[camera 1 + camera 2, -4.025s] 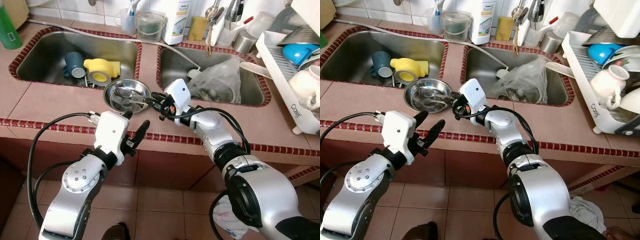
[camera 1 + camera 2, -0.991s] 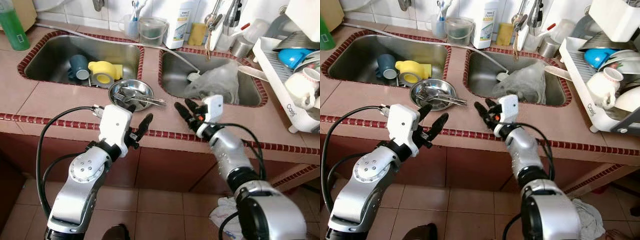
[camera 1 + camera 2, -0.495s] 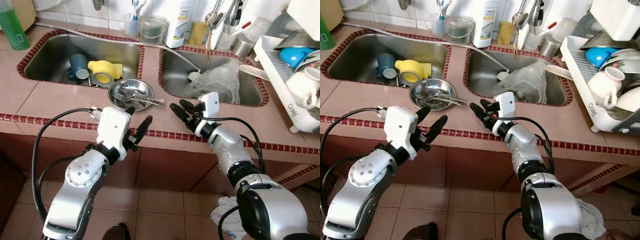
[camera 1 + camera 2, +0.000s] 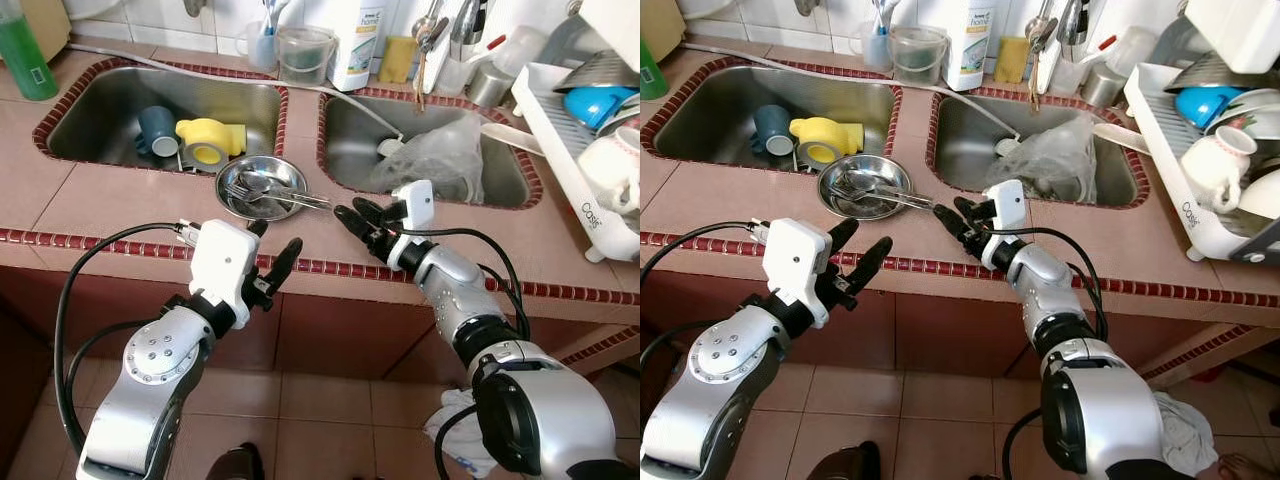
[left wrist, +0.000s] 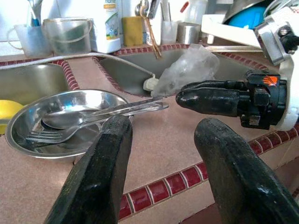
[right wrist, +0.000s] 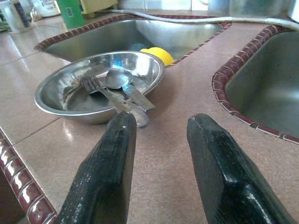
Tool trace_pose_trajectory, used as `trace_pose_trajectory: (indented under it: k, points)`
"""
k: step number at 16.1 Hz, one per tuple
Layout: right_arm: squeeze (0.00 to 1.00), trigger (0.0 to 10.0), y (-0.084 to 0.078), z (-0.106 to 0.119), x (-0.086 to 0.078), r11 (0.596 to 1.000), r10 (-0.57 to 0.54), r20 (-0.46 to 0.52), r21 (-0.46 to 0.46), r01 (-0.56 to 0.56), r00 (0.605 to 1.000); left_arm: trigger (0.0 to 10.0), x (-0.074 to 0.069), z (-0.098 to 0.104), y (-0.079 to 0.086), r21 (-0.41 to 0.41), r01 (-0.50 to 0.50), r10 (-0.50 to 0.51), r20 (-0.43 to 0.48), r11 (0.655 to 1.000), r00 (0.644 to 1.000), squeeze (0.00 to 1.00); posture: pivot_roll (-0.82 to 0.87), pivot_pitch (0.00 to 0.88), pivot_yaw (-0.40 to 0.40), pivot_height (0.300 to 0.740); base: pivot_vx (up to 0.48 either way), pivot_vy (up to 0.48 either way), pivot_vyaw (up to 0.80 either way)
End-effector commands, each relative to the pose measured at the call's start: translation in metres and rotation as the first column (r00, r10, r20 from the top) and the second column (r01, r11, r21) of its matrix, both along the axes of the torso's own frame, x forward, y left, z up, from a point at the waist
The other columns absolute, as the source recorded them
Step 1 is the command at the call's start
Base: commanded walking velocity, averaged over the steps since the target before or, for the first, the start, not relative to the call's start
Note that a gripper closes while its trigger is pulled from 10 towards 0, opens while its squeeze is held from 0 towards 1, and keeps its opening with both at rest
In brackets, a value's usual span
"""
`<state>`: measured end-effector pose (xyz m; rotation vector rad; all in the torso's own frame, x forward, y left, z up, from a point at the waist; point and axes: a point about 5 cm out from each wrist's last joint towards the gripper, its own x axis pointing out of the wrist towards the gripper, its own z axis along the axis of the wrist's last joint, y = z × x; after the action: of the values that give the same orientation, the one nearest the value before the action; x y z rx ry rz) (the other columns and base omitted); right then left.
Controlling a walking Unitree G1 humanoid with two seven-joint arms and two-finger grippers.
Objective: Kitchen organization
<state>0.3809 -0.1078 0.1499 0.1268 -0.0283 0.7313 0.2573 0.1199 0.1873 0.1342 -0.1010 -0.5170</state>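
On the tiled counter (image 4: 120, 195) between two sinks sits a steel bowl (image 4: 262, 187) of cutlery (image 4: 285, 198), handles jutting toward the right gripper (image 4: 352, 217), which is the nearer, fingers spread, empty. The left gripper (image 4: 274, 255) hangs spread at the counter's edge.

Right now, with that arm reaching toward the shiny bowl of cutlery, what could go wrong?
The right pincer is open and close to the fork and spoon handles that stick out over the rim of the round steel bowl. A nudge might flip the cutlery out or slide the bowl. The bowl sits on the narrow tiled strip beside the left steel sink, so a push could tip it in. The left pincer hovers at the counter edge.
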Motion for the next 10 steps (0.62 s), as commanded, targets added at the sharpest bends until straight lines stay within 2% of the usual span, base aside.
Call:
trace_pose_trajectory:
  k: [1, 7, 10]
  points:
    - [0.00, 10.0, -0.005, 0.002, 0.002, 1.000, -0.007, -0.006, -0.010, 0.007, 1.000, 10.0, -0.005, 0.002, -0.002, 0.002, 0.012, -0.012, 0.002, 1.000, 1.000, 0.00, 0.28, 0.202, -0.088, 0.740, 0.000, 0.000, 0.00]
    - [0.00, 10.0, -0.005, 0.005, 0.004, 1.000, 0.013, -0.022, -0.027, -0.014, 1.000, 10.0, -0.007, 0.002, -0.002, -0.003, 0.003, -0.004, -0.016, 1.000, 1.000, 0.00, 0.28, 0.232, -0.087, 0.740, 0.000, 0.000, 0.00]
    - [0.00, 10.0, 0.005, 0.009, 0.003, 0.994, 0.082, -0.005, -0.067, -0.083, 0.997, 10.0, -0.009, 0.002, -0.002, -0.005, 0.002, -0.002, -0.023, 1.000, 1.000, 0.00, 0.27, 0.243, -0.086, 0.740, 0.000, 0.000, 0.00]
